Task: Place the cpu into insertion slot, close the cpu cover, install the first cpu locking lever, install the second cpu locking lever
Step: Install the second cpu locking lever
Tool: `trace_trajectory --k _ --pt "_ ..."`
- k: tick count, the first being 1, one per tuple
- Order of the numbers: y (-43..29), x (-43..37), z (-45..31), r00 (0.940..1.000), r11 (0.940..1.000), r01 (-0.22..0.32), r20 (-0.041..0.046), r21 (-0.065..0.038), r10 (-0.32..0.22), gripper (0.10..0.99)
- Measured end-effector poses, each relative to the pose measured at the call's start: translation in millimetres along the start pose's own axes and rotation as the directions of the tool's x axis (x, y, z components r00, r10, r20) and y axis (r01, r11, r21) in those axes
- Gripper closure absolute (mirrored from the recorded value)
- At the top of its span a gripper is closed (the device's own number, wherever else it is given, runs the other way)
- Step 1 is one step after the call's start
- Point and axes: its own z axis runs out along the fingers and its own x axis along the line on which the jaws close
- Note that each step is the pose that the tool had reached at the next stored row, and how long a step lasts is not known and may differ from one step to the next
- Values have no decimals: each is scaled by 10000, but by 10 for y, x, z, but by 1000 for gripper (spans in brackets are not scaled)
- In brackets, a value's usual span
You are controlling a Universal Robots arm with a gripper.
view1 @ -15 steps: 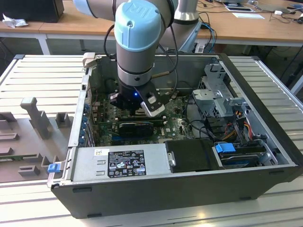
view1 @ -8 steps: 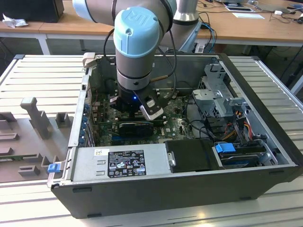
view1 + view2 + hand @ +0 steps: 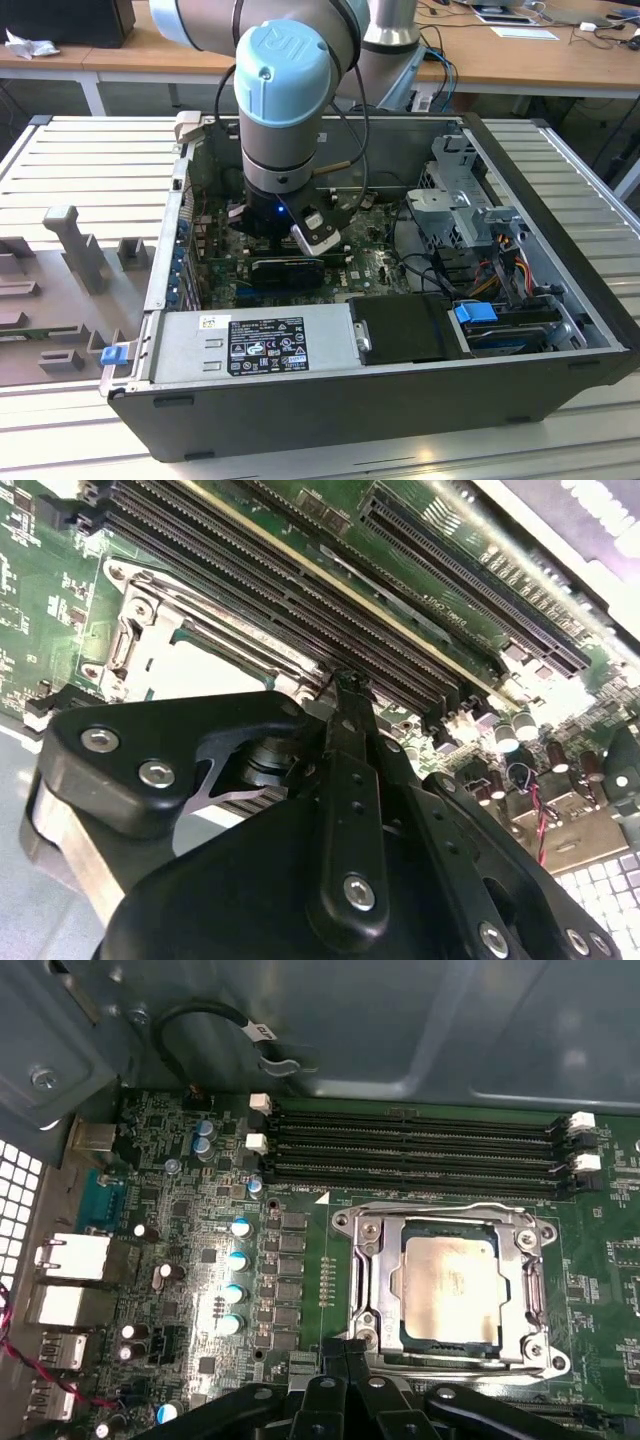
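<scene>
— Where's the cpu?

— Already seated in the insertion slot on the green board, pale face up. The cpu cover looks shut around it — a silver frame lying flat.

— So the levers remain?

— I judge so; whether either is latched, I can't tell.

— And the gripper?

— Just beside the socket's edge, holding nothing visible. Its fingers are shut.

Exterior view looks down from afar; both wrist views (close) share the insertion slot.
</scene>
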Motion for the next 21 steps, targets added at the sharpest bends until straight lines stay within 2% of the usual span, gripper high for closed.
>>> trace_trajectory --k 5,14,21 --pt "-1 3 10 10000 10000 0 1 -55 0 980" --pt "-1 20 12 10000 10000 2 3 -67 -2 980" --pt "48 20 -156 10000 10000 1 3 -76 -1 980"
